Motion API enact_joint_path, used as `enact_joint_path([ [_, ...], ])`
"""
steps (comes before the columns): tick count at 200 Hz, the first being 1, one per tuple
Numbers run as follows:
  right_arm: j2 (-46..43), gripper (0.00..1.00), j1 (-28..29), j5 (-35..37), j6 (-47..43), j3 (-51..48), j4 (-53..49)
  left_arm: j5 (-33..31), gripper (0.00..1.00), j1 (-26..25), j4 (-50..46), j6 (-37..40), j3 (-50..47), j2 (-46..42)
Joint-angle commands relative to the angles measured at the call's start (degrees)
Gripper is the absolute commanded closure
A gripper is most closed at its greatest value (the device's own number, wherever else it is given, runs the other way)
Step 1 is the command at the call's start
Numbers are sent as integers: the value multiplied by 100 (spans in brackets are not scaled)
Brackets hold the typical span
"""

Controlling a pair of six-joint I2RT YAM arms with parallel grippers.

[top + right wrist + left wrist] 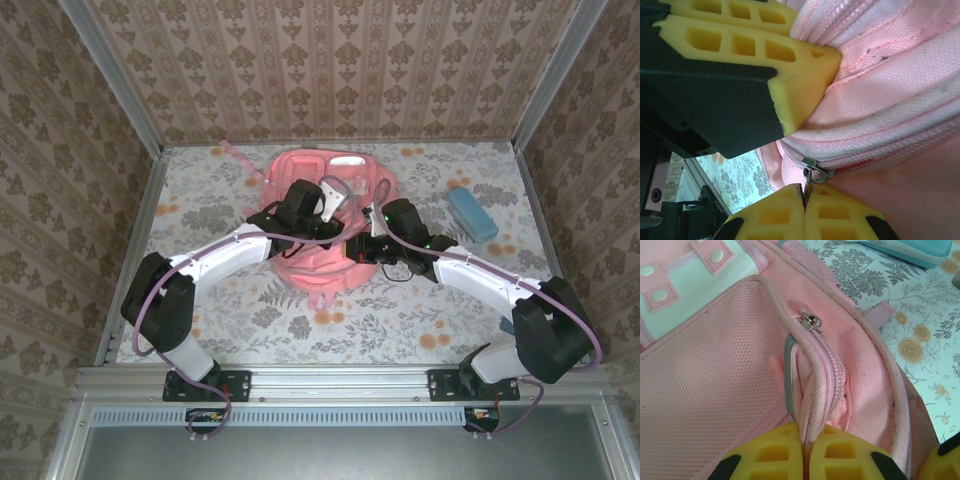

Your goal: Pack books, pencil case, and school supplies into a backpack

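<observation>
The pink backpack [318, 180] lies flat in the middle of the table, and both arms reach over its middle. My left gripper [806, 434] is shut on the backpack's zip edge [815, 390], a fold of pink fabric and zip tape pinched between its yellow fingers. My right gripper [804, 194] is shut on the metal zip pull [808, 181], which hangs from the slider [819, 170]. The left gripper's fingers [790, 55] show just above it, against the same seam. The light blue pencil case [471, 212] lies on the table to the right of the backpack. The books are out of view.
The floral tablecloth [220, 200] covers the table, with patterned walls on three sides. A metal rail [330, 378] runs along the near edge at the arm bases. A pink strap [240, 158] trails from the backpack to the far left.
</observation>
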Motion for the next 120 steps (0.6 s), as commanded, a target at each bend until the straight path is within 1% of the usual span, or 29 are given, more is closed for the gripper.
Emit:
enact_joint_path([
  [1, -19, 100, 256, -618, 101, -63, 81, -16, 100, 118, 1247, -485, 84, -24],
  [14, -79, 99, 193, -520, 114, -91, -4, -13, 100, 147, 1266, -497, 56, -40],
  [18, -285, 99, 166, -485, 126, -99, -32, -13, 100, 154, 1261, -489, 51, -48],
  [36, -549, 97, -43, -319, 178, -140, -186, 58, 100, 180, 1237, -414, -4, -125],
  [44, -616, 94, -140, -335, 159, -129, -286, 132, 100, 197, 1245, -370, -32, -163],
  [48, -636, 91, -185, -345, 138, -100, -368, 159, 100, 199, 1224, -330, -49, -183],
  [49, -639, 88, -198, -345, 132, -96, -402, 169, 100, 199, 1217, -321, -54, -188],
  [51, -641, 86, -212, -324, 127, -75, -459, 188, 100, 205, 1207, -303, -55, -197],
  [64, -660, 59, -355, -236, 171, 49, -826, 248, 100, 203, 1137, -144, -68, -254],
  [71, -659, 50, -450, -226, 265, 64, -919, 246, 100, 207, 1087, -48, -89, -288],
  [75, -661, 48, -511, -226, 359, 68, -934, 235, 100, 207, 1066, 6, -97, -305],
  [90, -657, 46, -740, -319, 789, 56, -863, 206, 100, 218, 991, 165, -165, -366],
  [120, -488, 48, -1047, -479, 1624, 233, -699, 356, 100, 216, 944, 410, -291, -476],
])
